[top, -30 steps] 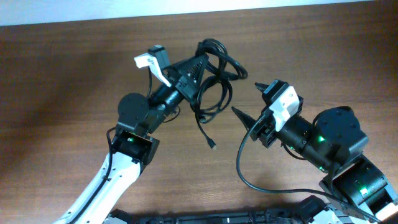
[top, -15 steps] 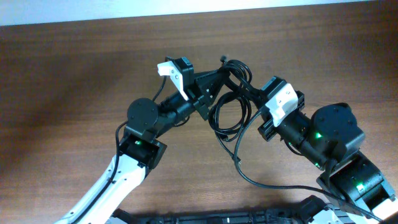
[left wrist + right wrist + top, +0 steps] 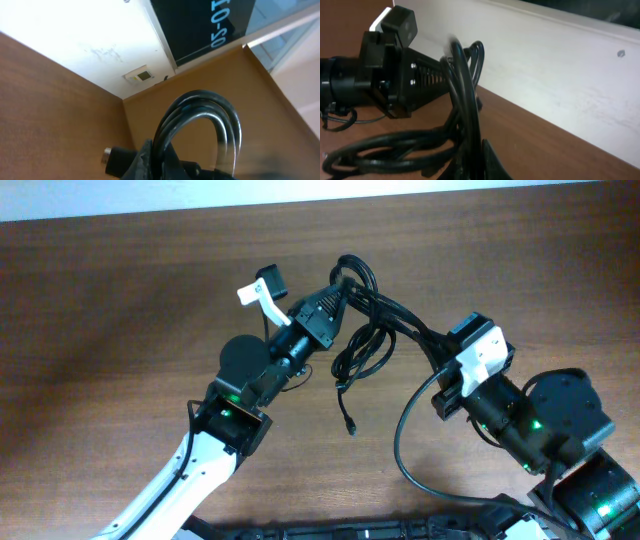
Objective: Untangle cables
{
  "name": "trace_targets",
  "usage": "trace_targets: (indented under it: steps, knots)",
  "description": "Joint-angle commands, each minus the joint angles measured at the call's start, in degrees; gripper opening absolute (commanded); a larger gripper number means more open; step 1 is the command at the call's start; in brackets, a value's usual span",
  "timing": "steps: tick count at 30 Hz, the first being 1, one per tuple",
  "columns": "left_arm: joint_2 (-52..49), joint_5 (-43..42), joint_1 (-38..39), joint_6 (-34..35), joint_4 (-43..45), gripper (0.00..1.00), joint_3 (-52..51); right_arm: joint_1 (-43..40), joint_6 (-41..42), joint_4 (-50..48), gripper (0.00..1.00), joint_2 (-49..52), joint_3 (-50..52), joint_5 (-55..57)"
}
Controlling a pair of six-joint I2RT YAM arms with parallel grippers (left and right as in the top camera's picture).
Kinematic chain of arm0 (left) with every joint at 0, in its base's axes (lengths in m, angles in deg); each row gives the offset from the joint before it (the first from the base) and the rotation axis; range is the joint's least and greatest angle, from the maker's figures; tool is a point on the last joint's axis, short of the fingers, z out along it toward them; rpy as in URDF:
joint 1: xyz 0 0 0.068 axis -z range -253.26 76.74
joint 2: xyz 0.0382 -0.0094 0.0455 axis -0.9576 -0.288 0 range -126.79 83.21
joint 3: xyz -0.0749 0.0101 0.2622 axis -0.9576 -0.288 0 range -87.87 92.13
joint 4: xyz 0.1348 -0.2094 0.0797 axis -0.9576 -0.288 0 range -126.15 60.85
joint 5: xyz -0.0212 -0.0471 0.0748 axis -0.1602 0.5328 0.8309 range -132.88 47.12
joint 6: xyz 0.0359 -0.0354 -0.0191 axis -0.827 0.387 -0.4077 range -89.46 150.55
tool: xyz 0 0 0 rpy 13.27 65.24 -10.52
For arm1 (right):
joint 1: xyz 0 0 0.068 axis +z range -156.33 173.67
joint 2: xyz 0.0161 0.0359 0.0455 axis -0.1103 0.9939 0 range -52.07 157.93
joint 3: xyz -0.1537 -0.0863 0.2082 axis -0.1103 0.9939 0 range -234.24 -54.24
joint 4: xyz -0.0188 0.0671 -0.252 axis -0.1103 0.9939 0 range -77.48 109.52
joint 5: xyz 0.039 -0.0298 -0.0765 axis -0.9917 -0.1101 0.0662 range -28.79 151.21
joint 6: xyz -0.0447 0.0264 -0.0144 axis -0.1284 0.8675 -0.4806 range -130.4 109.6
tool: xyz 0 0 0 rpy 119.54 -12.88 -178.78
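Note:
A bundle of black cables point(image 3: 366, 345) hangs tangled between my two grippers above the brown table point(image 3: 120, 290). My left gripper point(image 3: 340, 288) is shut on the upper loop of the cables point(image 3: 200, 112), and a plug end point(image 3: 112, 156) shows beside its jaws point(image 3: 156, 161). At the right end of the bundle my right gripper point(image 3: 422, 336) is shut on several strands. In the right wrist view those strands of the cables point(image 3: 465, 95) run up between its fingers point(image 3: 481, 162), with the left gripper point(image 3: 395, 75) behind them. One loose cable end point(image 3: 350, 426) dangles toward the table.
A thin black lead point(image 3: 400, 455) loops off the right arm near the front edge. A pale wall point(image 3: 560, 65) runs along the far side of the table. Bare wood lies to the left and far right.
The right gripper has gone from open to shut on the cables and drawn back to the right. The left gripper shifted right, and the bundle now stretches between the two.

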Motion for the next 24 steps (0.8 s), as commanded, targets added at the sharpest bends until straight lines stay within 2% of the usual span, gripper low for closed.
trace_targets:
  steps: [1,3,5,6,7,9,10,12,14,17,22,23,24]
  knots:
    - [0.17,8.52,-2.54,3.26,-0.15,0.0,0.48,0.17,1.75,2.03,0.04,-2.38,-0.7,2.19]
    - [0.17,4.81,-2.73,-9.33,3.48,0.0,0.48,0.17,1.73,2.38,0.05,-2.38,-0.7,2.19]
    - [0.17,2.38,-2.73,-15.76,5.64,0.0,0.48,0.17,1.73,2.4,0.09,-2.38,-0.7,2.19]
    - [0.28,1.36,-2.73,-19.37,6.75,0.0,0.48,0.17,1.73,2.4,0.21,-2.38,-0.7,2.19]
    - [0.39,-0.2,-2.73,-24.06,7.8,0.0,0.48,0.17,1.7,2.4,0.43,-2.38,-0.7,2.19]
    - [0.37,-5.27,-2.73,-35.56,9.27,0.0,0.48,0.17,1.49,2.56,0.72,-2.38,-0.7,1.88]
    - [0.39,-8.61,-2.73,-39.1,9.27,0.0,0.48,0.17,-0.5,2.69,0.77,-2.38,-0.7,-0.07]
    - [0.39,-14.73,-2.73,-40.74,9.33,0.0,0.48,0.17,-6.62,2.84,0.77,-2.36,-0.7,-5.73]
    - [0.39,-19.67,-2.71,-43.58,9.29,0.0,0.48,0.17,-9.16,3.04,0.79,-2.36,-0.7,-5.88]
    - [0.39,-22.16,-2.71,-44.04,9.27,0.0,0.48,0.17,-11.91,2.95,0.8,-2.36,-0.7,-5.88]
    - [0.37,-23.61,-0.55,-45.22,9.25,0.0,0.48,0.17,-11.85,2.12,0.8,-2.34,-0.7,-6.16]
    - [0.37,-23.56,0.35,-45.22,9.25,0.0,0.48,0.17,-11.85,2.14,0.79,-2.23,-0.7,-6.78]
    - [0.37,-23.39,0.9,-45.22,9.29,0.0,0.48,0.17,-11.85,2.16,0.69,-2.08,-0.7,-6.75]
